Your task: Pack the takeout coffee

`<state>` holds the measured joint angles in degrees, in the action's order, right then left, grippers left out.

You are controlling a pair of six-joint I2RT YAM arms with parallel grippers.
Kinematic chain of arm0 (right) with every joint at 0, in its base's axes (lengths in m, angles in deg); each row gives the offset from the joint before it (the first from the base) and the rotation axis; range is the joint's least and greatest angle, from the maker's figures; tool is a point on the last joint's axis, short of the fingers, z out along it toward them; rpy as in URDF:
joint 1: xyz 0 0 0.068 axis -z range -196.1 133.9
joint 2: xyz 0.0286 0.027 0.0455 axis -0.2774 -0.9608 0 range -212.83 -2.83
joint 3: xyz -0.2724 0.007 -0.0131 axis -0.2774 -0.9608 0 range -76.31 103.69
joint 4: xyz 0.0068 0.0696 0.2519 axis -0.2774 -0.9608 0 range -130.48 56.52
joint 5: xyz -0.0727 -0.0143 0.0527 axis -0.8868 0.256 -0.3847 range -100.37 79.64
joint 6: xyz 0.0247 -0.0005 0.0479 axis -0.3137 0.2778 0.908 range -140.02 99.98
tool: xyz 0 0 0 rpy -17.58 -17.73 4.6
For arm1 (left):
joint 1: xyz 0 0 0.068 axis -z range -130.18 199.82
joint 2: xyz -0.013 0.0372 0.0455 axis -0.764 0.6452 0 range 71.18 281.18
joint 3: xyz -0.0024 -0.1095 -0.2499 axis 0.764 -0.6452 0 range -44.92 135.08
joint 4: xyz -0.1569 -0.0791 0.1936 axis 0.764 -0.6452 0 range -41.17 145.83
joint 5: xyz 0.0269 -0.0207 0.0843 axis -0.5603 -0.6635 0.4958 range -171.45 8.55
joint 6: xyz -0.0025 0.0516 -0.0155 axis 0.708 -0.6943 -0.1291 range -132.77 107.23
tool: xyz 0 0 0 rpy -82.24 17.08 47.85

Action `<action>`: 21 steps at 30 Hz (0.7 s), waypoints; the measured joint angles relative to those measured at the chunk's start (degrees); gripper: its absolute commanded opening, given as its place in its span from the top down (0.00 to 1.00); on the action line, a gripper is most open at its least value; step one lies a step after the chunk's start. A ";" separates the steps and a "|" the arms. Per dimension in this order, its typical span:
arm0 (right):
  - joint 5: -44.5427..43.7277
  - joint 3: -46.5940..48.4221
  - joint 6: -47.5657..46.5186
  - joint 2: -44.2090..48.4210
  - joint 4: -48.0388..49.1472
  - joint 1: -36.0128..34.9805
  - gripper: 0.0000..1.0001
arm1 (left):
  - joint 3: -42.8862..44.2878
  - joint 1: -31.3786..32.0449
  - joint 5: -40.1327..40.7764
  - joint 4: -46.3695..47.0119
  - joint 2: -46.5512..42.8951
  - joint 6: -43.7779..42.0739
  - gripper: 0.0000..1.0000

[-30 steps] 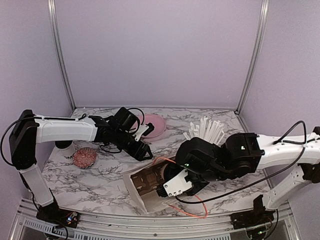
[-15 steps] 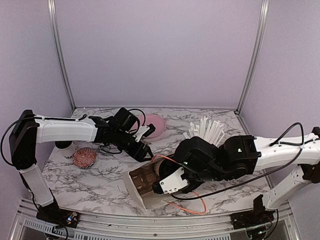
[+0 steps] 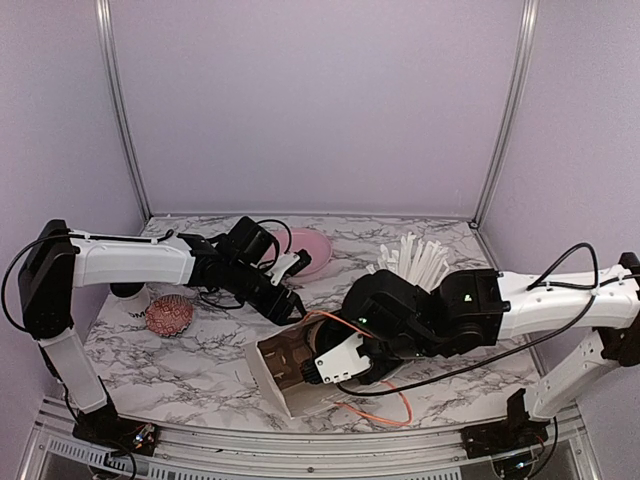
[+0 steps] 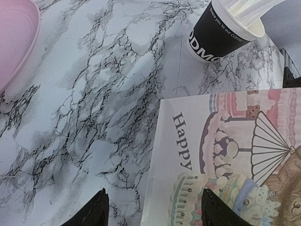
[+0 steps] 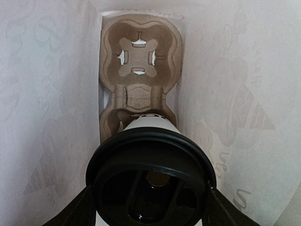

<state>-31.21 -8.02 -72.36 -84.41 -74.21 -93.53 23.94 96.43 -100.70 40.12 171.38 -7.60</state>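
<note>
Since the right gripper (image 5: 150, 209) is clamped on the takeout coffee (image 5: 150, 183) at 6 o'clock inside the paper bag (image 5: 47, 94), push straight toward 12 o'clock, seating its base in the cup carrier (image 5: 139, 56) near socket (far socket empty); left gripper (image 4: 155, 214), fingers apart over the bag edge, could steady it

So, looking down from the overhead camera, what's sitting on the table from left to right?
White cup → red netted ball → pink dish → cup of white straws. The paper bag sits at the front of the table, so I left it out.
</note>
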 measured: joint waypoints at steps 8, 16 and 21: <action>0.72 -0.98 0.02 -0.96 0.42 1.99 0.66 | -0.57 0.00 -0.28 0.48 0.00 -0.02 0.32; 1.29 -1.01 0.00 -2.08 1.33 3.26 0.66 | -0.59 0.00 -0.42 0.76 0.00 -0.02 0.32; 2.34 -0.98 -0.04 -2.27 1.51 3.48 0.66 | -0.59 0.00 -0.83 0.87 0.00 -0.04 0.32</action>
<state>-28.87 -9.00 -72.40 -86.69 -72.70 -90.06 23.35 96.43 -101.53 41.00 171.38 -7.65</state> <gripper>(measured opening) 0.700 0.675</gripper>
